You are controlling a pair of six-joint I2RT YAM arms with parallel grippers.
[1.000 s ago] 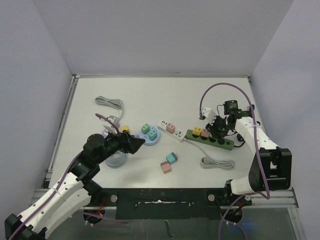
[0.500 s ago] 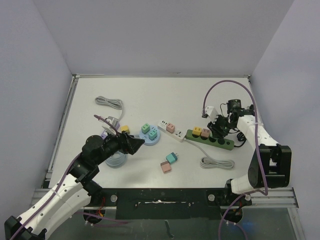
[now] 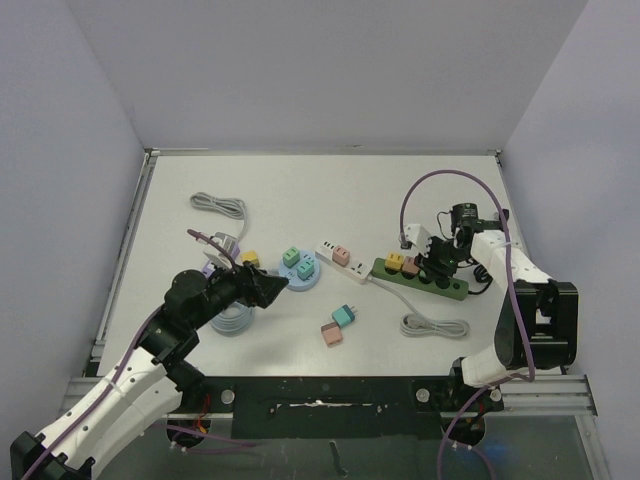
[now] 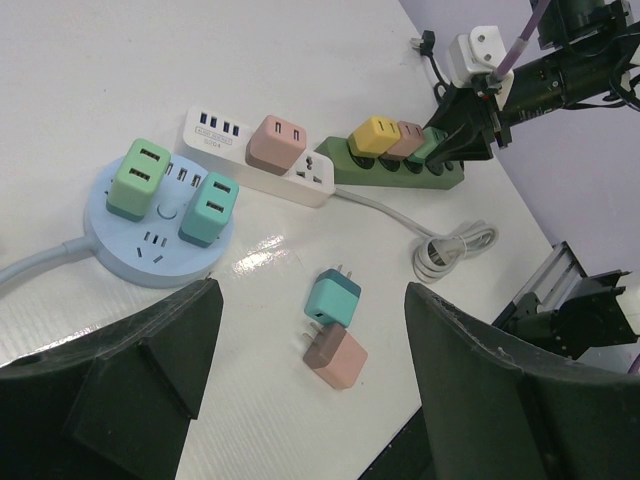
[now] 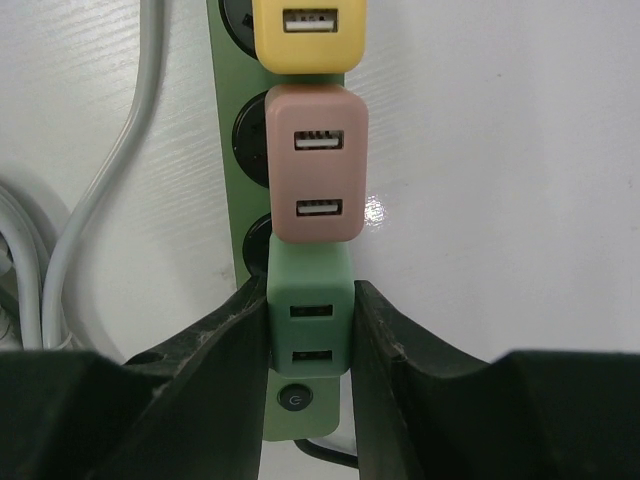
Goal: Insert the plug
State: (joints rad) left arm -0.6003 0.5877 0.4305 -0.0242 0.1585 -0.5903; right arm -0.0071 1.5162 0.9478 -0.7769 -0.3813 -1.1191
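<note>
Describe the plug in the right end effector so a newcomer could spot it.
Find the dark green power strip on the right of the table, carrying three cube plugs in a row. The green plug comes last, after the yellow plug and pink plug, beside the strip's power button. Only it is clamped by the right end effector.

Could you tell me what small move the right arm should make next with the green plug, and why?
Probably press it straight down. The right gripper is shut on the green two-port adapter plug, which sits on the green plastic power strip just beside the pink adapter; whether it is fully seated cannot be told.
</note>
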